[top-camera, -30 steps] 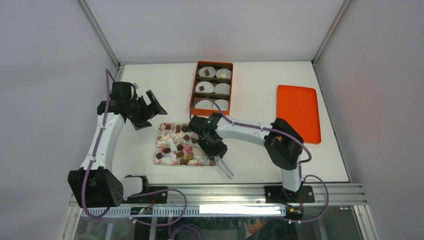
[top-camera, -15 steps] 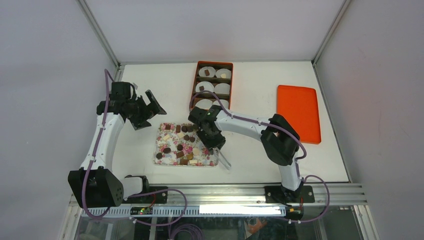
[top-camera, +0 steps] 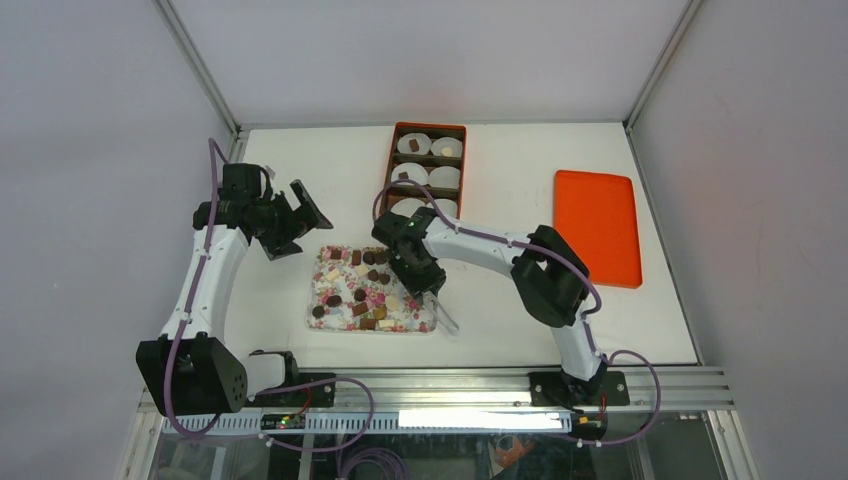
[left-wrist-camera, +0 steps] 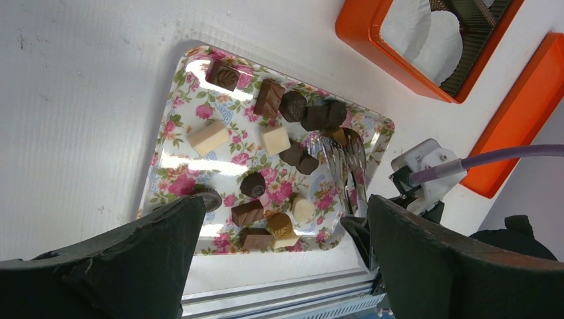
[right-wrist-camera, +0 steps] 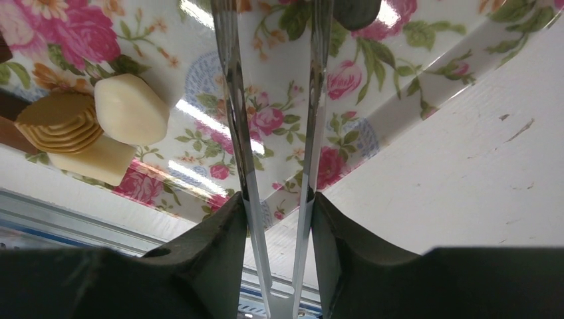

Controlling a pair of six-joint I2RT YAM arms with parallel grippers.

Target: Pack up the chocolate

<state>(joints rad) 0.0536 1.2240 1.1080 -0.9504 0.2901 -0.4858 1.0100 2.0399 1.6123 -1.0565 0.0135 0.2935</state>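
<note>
1. The left end effector (top-camera: pixel 296 222) hangs above the surface (top-camera: pixel 500 310), beyond the far-left corner of the floral tray (top-camera: pixel 330 328). Its jaws are spread wide and grip nothing.
2. The right end effector (right-wrist-camera: pixel 276 206) is clamped narrowly on a pair of metal tongs (right-wrist-camera: pixel 229 119). The 2 blades run out between its fingers (right-wrist-camera: pixel 213 246) with a slim gap between them.
3. The tongs reach over the right part of the tray. A golden-brown piece shows in the visible gap between the blades. Whether the tips touch a piece I cannot tell.
4. The chocolate (left-wrist-camera: pixel 253 185) lies scattered loose on the tray: dark brown, light brown and cream-white pieces, some round and some square.
5. In the right wrist view, a cream-white piece (right-wrist-camera: pixel 130 109) and a ridged light-brown round (right-wrist-camera: pixel 60 126) sit touching each other left of the blades, by the tray's rim.
6. An orange box (top-camera: pixel 387 190) stands on the surface just beyond the tray, lined with white paper cups (top-camera: pixel 445 178).
7. At least 2 cups along the box's left side each hold a brown piece (top-camera: pixel 413 145).
8. An orange lid (top-camera: pixel 597 225) lies flat on the surface, well apart to the right of the box.
</note>
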